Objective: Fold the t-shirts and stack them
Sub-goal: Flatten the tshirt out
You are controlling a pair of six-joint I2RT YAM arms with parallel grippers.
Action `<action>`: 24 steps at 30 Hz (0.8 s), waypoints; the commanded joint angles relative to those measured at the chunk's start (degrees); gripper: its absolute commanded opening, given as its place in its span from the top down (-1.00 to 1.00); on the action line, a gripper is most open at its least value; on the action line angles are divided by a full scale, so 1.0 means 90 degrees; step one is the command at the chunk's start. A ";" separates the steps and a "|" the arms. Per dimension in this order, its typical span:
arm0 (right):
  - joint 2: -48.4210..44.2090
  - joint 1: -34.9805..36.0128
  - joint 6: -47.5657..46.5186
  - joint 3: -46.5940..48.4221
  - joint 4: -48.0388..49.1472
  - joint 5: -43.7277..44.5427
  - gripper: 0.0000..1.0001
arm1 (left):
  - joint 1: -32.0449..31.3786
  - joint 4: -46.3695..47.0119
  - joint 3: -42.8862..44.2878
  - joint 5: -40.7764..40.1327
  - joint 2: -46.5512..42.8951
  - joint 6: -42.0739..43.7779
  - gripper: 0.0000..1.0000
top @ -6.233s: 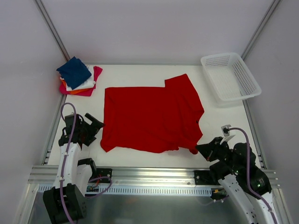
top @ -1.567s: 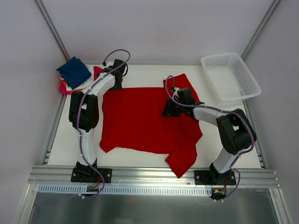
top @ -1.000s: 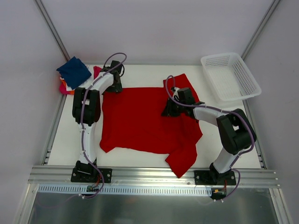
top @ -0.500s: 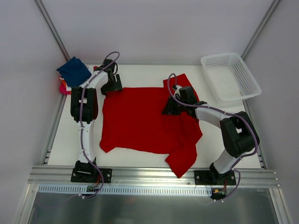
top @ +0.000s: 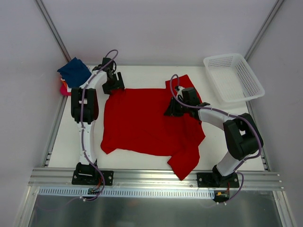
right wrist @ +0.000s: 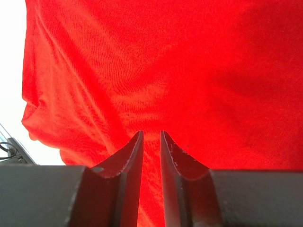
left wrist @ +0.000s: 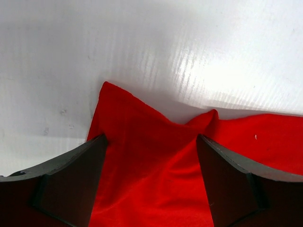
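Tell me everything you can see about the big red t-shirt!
The red t-shirt is plain, soft-looking cloth, spread mostly flat on the white table, wrinkled on its right side, with one part poking toward the near edge. The right end effector hovers nearly shut over its right part, holding nothing. The left end effector stands open around its far left corner.

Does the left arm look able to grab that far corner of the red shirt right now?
Probably yes: the left claw stands open, straddling the far corner of the red shirt, and nothing covers the cloth there.
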 commanded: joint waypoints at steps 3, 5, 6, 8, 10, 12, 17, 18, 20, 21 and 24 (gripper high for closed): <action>-0.0326 -0.0032 -0.0087 0.0116 0.0033 -0.0183 0.53 | 0.0184 -0.0119 0.0231 -0.0241 0.0150 -0.0125 -0.56; -0.0336 -0.0042 -0.0078 0.0155 0.0023 -0.0202 0.52 | 0.0213 -0.0197 0.0319 -0.0631 0.0140 -0.0116 -0.58; -0.0336 -0.0042 -0.0087 0.0165 0.0004 -0.0202 0.52 | 0.0223 -0.0285 0.0416 -0.0680 0.0179 -0.0116 -0.58; -0.0316 -0.0042 -0.0087 0.0214 -0.0016 -0.0212 0.52 | 0.0252 -0.0373 0.0505 -0.0905 0.0208 -0.0116 -0.58; -0.0316 -0.0042 -0.0087 0.0243 -0.0045 -0.0231 0.52 | 0.0281 -0.0432 0.0641 -0.0993 0.0266 -0.0086 -0.59; -0.0336 -0.0051 -0.0087 0.0272 -0.0065 -0.0241 0.53 | 0.0349 -0.0529 0.0865 -0.1052 0.0383 -0.0048 -0.59; -0.0394 -0.0042 -0.0087 0.0302 -0.0133 -0.0232 0.52 | 0.0486 -0.0919 0.1695 -0.1004 0.0852 0.0001 -0.61; -0.0385 -0.0042 -0.0097 0.0321 -0.0143 -0.0212 0.52 | 0.0496 -0.0978 0.1958 -0.0984 0.0988 0.0002 -0.61; -0.0346 -0.0042 -0.0126 0.0389 -0.0172 -0.0183 0.52 | 0.0506 -0.1076 0.2145 -0.1003 0.1077 0.0011 -0.62; -0.0278 -0.0051 -0.0136 0.0419 -0.0182 -0.0173 0.52 | 0.0506 -0.1076 0.2262 -0.1022 0.1106 0.0021 -0.64; -0.0093 -0.0061 -0.0117 0.0546 -0.0172 -0.0202 0.52 | 0.0525 -0.1076 0.2419 -0.0888 0.1146 0.0031 -0.66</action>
